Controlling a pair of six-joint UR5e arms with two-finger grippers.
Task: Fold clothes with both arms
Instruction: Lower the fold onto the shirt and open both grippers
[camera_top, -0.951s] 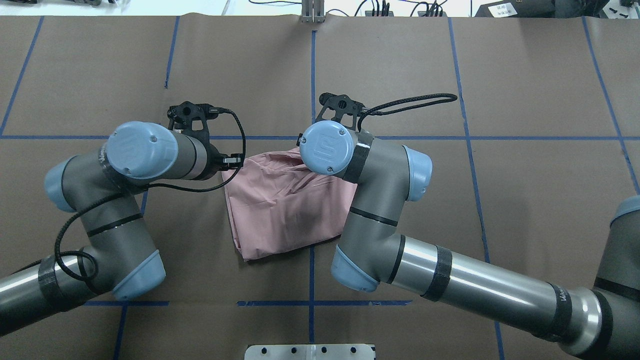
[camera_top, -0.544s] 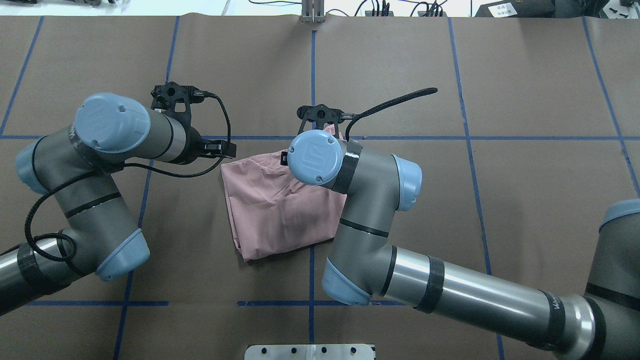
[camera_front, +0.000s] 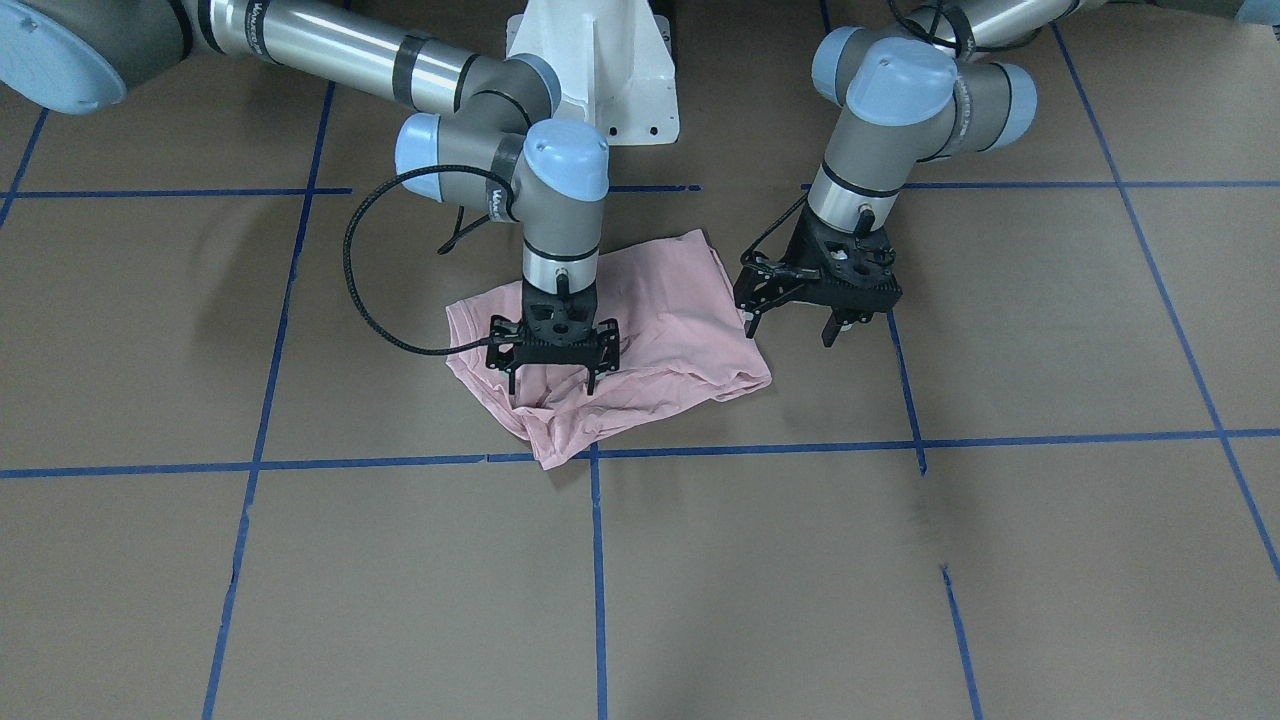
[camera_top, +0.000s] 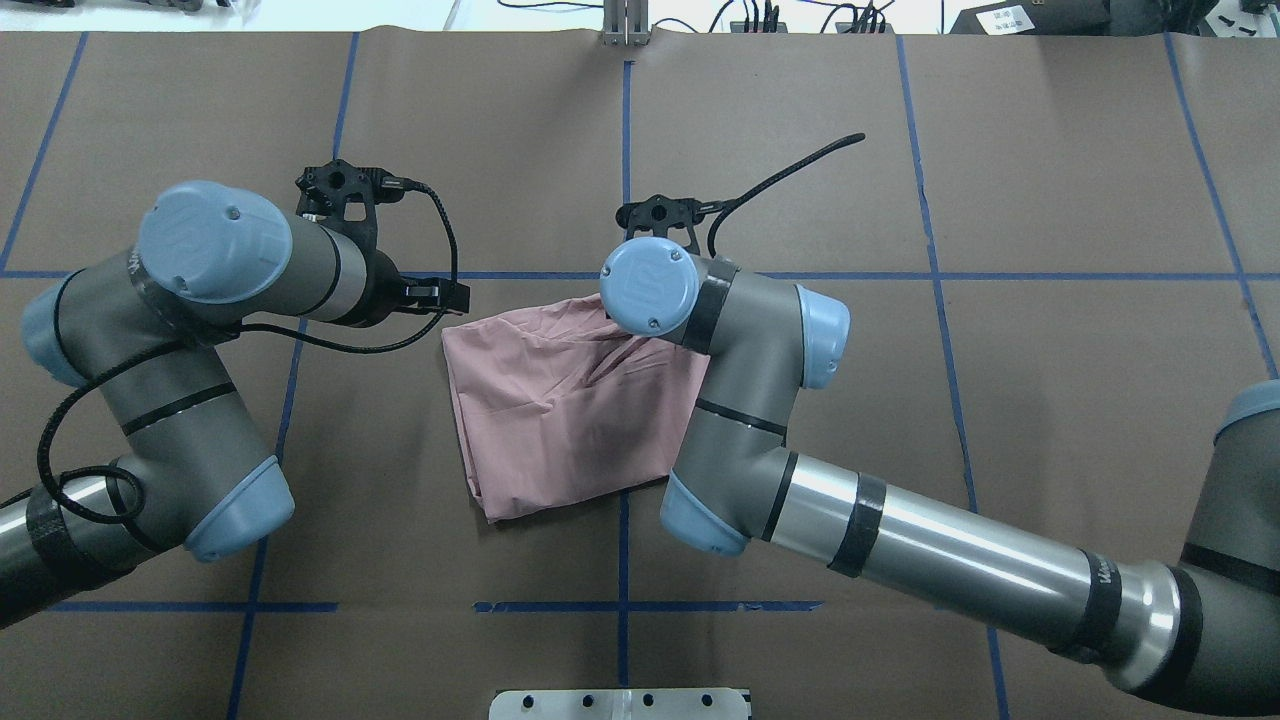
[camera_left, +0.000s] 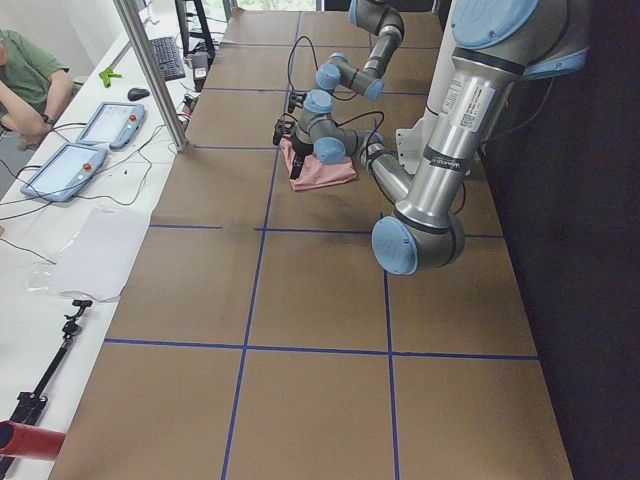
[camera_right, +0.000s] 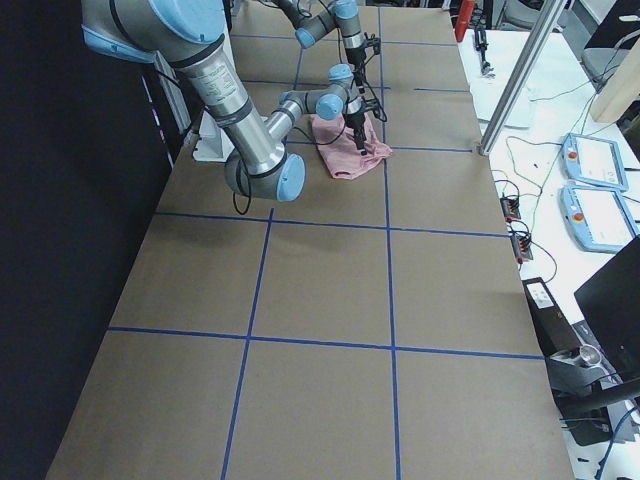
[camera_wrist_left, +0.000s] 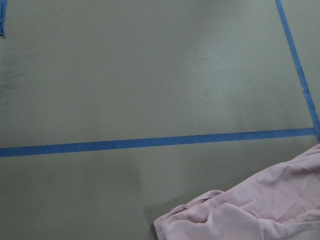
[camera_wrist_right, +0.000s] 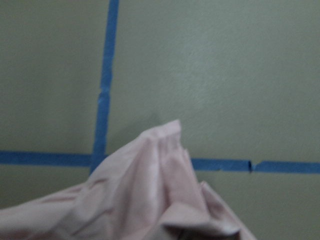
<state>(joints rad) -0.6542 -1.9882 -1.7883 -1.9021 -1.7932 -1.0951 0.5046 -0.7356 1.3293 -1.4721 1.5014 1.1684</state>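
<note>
Pink T-shirt (camera_front: 660, 310) lies as compact folded bundle mid-worktop (camera_front: 900, 560), plain side up, corner at tape cross. Right fingers (camera_front: 592, 378) spread wide, low over wrinkled edge away from base, gripping nothing; probably just let go of fold. Left fingers (camera_front: 830, 332) also apart, just beside shirt, off cloth, likely clear for next grasp.

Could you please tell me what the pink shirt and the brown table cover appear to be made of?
The shirt looks like soft, matte knit cloth, likely cotton: it wrinkles and bunches in limp folds. The table cover seems to be matte brown paper or thin card: flat, dull, without sheen.
</note>
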